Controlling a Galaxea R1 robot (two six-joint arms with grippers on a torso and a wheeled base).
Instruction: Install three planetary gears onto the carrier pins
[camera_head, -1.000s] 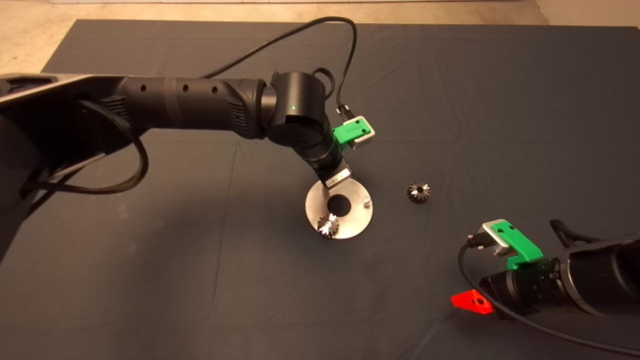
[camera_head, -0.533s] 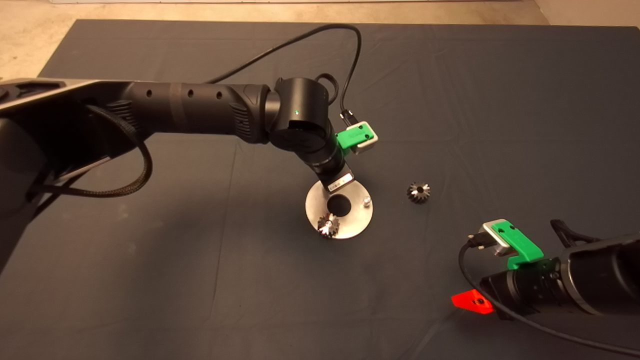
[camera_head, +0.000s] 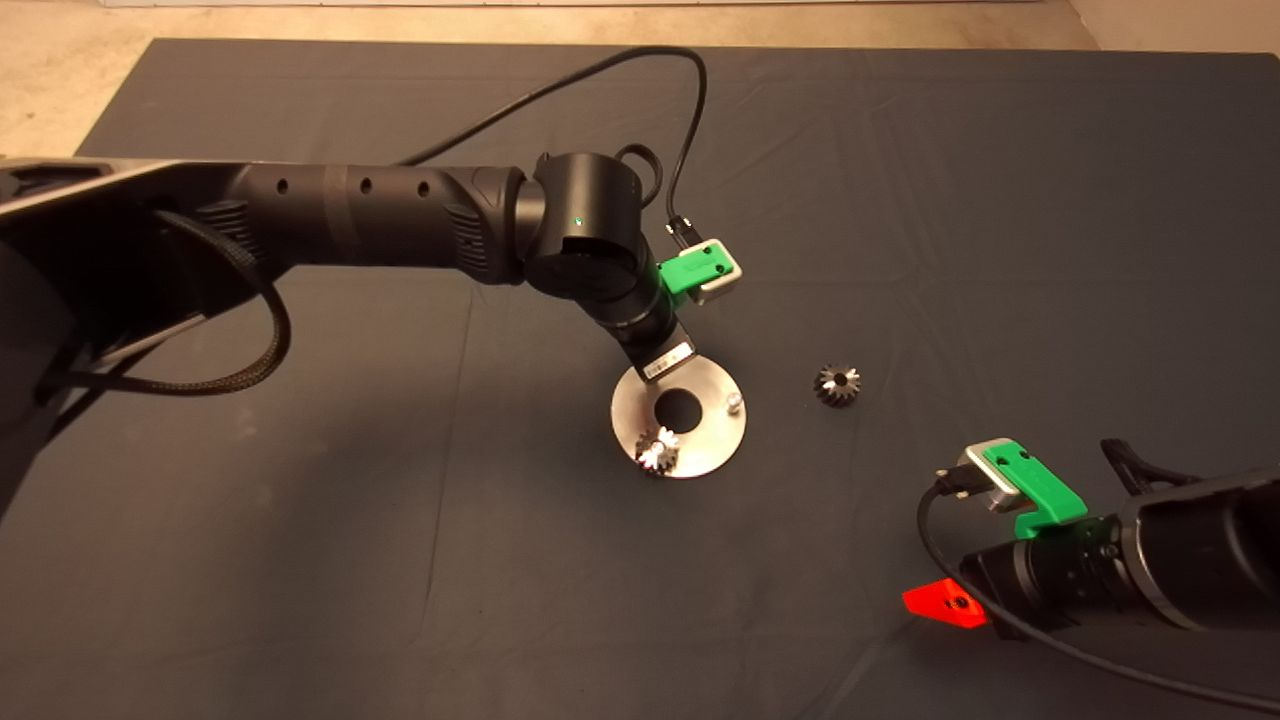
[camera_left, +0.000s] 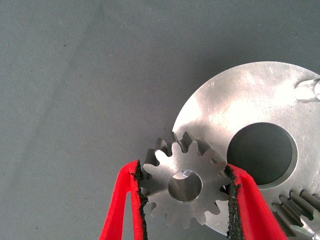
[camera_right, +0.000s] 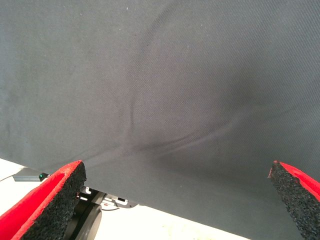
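The dark mat (camera_head: 300, 560) covers the table and carries all parts. The left arm (camera_head: 370, 215) reaches in over the mat, its wrist above the far edge of the carrier plate (camera_head: 712, 440).

The carrier plate is a flat round silver disc with a large centre hole, lying flat near the middle of the mat. One planetary gear (camera_head: 657, 450) sits on the plate at its near-left edge. One bare carrier pin (camera_head: 733, 402) stands upright on the plate's right side, with nothing on it.

The left gripper (camera_left: 185, 200) is closed on a second planetary gear (camera_left: 185, 186): its two black pads (camera_left: 231, 195) press against the gear's teeth on opposite sides. This gear overlaps the plate's rim, and a bright metal surface shows through its centre hole. The gear is held above the plate, not resting on it.

A third planetary gear (camera_head: 837, 384) lies loose on the mat, to the right of the plate and apart from it.

The right gripper (camera_right: 175, 200) is parked at the lower right of the mat, its fingers (camera_right: 55, 200) spread wide with only mat between them.
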